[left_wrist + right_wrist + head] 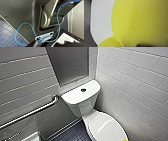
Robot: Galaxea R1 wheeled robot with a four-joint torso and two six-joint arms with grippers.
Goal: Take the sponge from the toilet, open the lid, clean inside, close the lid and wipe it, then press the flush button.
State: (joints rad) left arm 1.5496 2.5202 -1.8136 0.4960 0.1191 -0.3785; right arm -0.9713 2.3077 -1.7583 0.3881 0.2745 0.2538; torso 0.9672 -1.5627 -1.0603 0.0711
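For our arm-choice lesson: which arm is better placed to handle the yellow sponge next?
Probably the right: its wrist camera is close up to the sponge, the white lid behind it. The left wrist camera faces the robot's own body and floor tiles.

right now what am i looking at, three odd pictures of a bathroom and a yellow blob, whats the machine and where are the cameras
This is a wheeled robot with two arms, each ending in a gripper. The head view looks down from a camera high on it: a white toilet with its lid closed, a dark flush button on top, and a metal grab bar on the tiled wall. The left wrist view comes from a camera on the left arm and takes in the robot's own dark body, a blue cable and blue floor tiles. The right wrist camera sits very close to a yellow sponge, with a white surface behind it. Whether the sponge is gripped cannot be told.
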